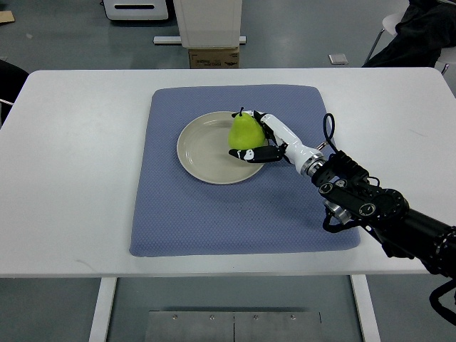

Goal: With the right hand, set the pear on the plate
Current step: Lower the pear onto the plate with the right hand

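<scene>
A yellow-green pear stands upright over the right part of a beige plate that lies on a blue mat. My right hand reaches in from the lower right and its white and black fingers wrap around the pear's right and front sides. Whether the pear's base touches the plate cannot be told. The left arm is out of the picture.
The mat covers the middle of a white table. Beyond the far edge are a cardboard box under a white cabinet, a chair with dark cloth at top right, and grey floor.
</scene>
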Motion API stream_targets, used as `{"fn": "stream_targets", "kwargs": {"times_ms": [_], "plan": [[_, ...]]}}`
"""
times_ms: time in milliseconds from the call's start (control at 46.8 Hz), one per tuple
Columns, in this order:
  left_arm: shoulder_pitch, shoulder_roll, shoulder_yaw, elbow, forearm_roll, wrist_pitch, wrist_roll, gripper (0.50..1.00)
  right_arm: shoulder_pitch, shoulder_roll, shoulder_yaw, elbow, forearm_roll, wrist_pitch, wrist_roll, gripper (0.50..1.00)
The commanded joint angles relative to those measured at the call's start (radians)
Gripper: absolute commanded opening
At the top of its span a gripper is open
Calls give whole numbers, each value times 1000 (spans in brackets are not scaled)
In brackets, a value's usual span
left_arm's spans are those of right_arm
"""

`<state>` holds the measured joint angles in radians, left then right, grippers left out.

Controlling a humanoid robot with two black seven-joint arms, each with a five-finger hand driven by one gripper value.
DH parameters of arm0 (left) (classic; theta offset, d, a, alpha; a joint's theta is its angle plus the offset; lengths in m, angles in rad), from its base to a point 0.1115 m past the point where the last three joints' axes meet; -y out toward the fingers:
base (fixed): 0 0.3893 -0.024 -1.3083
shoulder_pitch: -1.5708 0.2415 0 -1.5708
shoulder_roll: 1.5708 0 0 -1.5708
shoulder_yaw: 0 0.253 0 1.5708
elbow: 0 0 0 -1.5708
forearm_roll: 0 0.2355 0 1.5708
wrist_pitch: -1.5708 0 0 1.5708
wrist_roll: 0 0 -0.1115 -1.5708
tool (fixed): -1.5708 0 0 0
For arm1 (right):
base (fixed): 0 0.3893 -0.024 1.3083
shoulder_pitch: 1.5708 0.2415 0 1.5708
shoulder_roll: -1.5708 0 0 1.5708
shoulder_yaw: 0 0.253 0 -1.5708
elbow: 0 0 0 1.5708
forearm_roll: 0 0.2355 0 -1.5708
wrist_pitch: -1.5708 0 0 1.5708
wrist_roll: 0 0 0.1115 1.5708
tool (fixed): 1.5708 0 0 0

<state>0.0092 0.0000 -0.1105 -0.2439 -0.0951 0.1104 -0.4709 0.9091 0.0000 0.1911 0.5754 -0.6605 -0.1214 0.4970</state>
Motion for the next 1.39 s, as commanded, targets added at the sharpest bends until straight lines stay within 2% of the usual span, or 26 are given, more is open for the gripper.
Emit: {"fn": "stream_targets", "kwargs": {"times_ms": [0,128,428,599,1069,1368], "plan": [[0,0,0,0,0,0,0,1000,1,0,1,1,9,-4,0,610],[0,0,0,0,0,0,0,1000,2,0,1,1,25,-6,0,782],[0,0,0,0,0,0,0,1000,7,0,1,4,30,-6,2,976],[0,0,0,0,0,0,0,1000,7,0,1,8,30,-6,8,995],[0,0,0,0,0,0,0,1000,13,0,2,8,30,-4,8,998],[0,0,0,0,0,0,0,1000,10,0,4,14,38,25,11,998]]}}
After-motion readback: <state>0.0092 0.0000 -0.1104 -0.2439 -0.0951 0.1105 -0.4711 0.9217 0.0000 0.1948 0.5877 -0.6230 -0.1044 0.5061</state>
